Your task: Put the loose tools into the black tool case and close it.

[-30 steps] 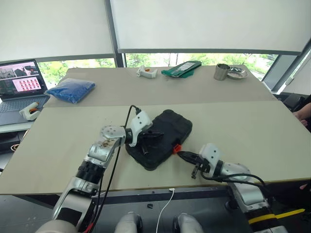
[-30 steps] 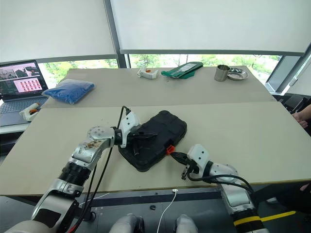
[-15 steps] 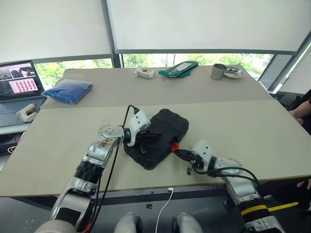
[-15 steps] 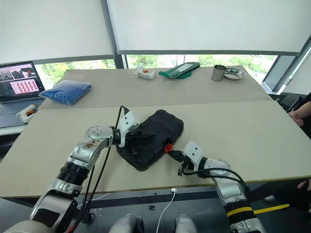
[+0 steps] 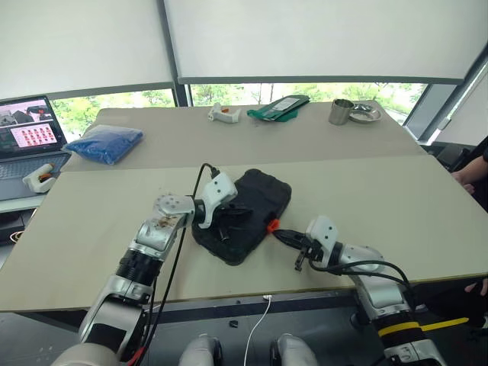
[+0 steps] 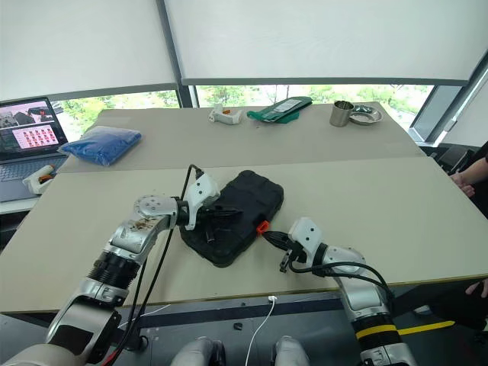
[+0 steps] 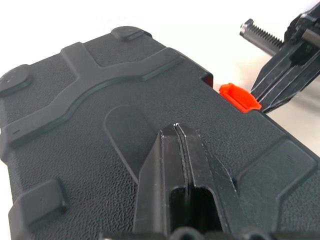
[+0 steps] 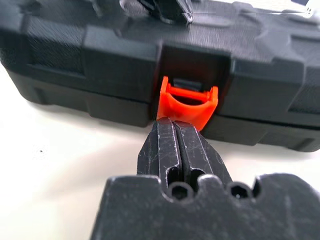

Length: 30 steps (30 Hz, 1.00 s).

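The beige work table (image 5: 396, 206) carries the black tool case (image 5: 255, 200) near its front edge, lid down, lying at an angle between the two arms. No loose tools lie on the table around it, so they appear to be stowed inside; what remains, in my judgement, is securing the orange latch (image 8: 189, 102).

The left gripper (image 7: 176, 131) has its two fingers pressed together with nothing between them, tips resting on the textured lid in the wrist view. It appears to be holding the lid down.

The right gripper (image 8: 173, 127) is likewise fully closed and empty, used as a single blunt point. Its tip sits directly under the latch, touching or just short of the tab's lower edge. The latch stands out from its recess on the front wall of the case and does not look seated flush.

To do this step well, the left gripper should keep steady downward pressure so the two halves stay mated and the case does not slide. The right tip should stay centred on the tab and push it up and in toward the recess, not sideways. Risk: an off-centre push would skid off the tab or pivot the case.

Far side of the table, well apart: blue cloth bundle (image 5: 107, 142), metal cup (image 5: 340, 112).
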Available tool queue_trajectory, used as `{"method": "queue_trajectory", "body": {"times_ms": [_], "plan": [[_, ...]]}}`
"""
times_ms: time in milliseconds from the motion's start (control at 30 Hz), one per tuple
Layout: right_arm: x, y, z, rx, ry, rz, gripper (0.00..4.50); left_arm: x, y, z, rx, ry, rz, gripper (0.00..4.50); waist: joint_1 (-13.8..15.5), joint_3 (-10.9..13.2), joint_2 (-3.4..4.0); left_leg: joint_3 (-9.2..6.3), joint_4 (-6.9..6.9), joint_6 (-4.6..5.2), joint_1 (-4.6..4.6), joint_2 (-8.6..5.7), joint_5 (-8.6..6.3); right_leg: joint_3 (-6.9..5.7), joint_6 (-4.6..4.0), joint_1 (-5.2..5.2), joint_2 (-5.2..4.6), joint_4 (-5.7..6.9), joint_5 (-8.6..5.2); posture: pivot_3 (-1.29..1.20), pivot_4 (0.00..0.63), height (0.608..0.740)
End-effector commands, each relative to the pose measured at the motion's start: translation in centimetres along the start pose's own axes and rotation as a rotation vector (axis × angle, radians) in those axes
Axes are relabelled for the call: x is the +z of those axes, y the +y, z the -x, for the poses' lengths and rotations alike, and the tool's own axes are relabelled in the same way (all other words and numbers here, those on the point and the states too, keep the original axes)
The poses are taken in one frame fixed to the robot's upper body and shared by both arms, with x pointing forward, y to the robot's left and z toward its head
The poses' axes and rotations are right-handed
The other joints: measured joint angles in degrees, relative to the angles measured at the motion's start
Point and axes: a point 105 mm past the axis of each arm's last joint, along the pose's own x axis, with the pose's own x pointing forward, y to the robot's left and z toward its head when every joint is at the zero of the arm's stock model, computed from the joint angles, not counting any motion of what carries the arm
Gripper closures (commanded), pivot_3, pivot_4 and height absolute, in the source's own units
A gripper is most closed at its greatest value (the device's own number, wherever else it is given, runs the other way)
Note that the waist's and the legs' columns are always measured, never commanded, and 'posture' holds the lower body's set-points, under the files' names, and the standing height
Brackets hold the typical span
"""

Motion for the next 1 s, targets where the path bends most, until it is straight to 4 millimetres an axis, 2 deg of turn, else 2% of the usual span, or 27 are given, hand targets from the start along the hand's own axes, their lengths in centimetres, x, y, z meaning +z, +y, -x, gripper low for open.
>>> {"method": "queue_trajectory", "body": {"times_ms": [33, 300, 500, 667, 767, 900, 1000], "plan": [[5.4, -0.8, -1.0, 0.0, -0.188, 0.118, 4.5, -5.4, -3.3, -1.4, -0.113, 0.166, 0.14, 4.48, 0.0, 0.0, 0.01, 0.0, 0.0, 0.0, 0.01, 0.0, 0.0, 0.01, 0.0, 0.0, 0.0, 0.0, 0.0, 0.0, 0.15, 0.74], [4.3, -0.5, -1.1, 0.008, -0.119, 0.082, 4.5, -5.4, -3.5, -1.4, -0.118, 0.166, 0.146, 4.48, 1.0, -0.1, 0.05, -0.04, -0.06, 0.03, 0.08, -0.06, -0.1, 0.01, 0.11, -0.01, -0.07, -0.18, -0.12, 0.0, 0.15, 0.74], [4.5, -0.9, 2.0, -0.02, -0.122, 0.015, 4.5, -5.3, -3.4, -1.2, -0.117, 0.159, 0.149, 4.48, 1.7, -0.1, 0.03, 0.05, -0.04, 0.11, 0.04, -0.24, -0.39, 0.17, 0.33, 0.11, -0.23, -0.25, -0.28, 0.0, 0.15, 0.74], [2.1, -0.8, 3.2, -0.044, 0.0, -0.038, 4.5, -5.5, -3.5, -0.9, -0.118, 0.161, 0.149, 4.48, 1.6, -0.2, -0.03, 0.05, -0.05, 0.1, 0.03, -0.23, -0.41, 0.19, 0.32, 0.11, -0.21, -0.24, -0.3, 0.0, 0.15, 0.74], [0.6, -1.2, 2.6, -0.073, 0.062, -0.035, 4.5, -5.5, -3.6, -1.0, -0.121, 0.16, 0.151, 4.48, 1.5, -0.2, -0.03, 0.05, -0.05, 0.08, 0.07, -0.2, -0.42, 0.19, 0.29, 0.1, -0.19, -0.23, -0.31, 0.0, 0.15, 0.74], [0.4, -1.6, 1.0, -0.076, 0.046, -0.033, 4.5, -5.5, -3.8, -1.0, -0.128, 0.16, 0.153, 4.48, 1.5, -0.2, -0.04, 0.05, -0.05, 0.0, 0.24, -0.2, -0.48, 0.19, 0.26, 0.07, -0.19, -0.26, -0.36, 0.0, 0.15, 0.74], [0.2, -1.1, -0.2, -0.034, 0.046, -0.047, 4.5, -5.5, -3.7, -0.9, -0.124, 0.161, 0.152, 4.48, 1.4, -0.2, -0.06, 0.06, -0.07, 0.0, 0.23, -0.21, -0.5, 0.2, 0.28, 0.08, -0.18, -0.25, -0.39, 0.0, 0.15, 0.74]]}}
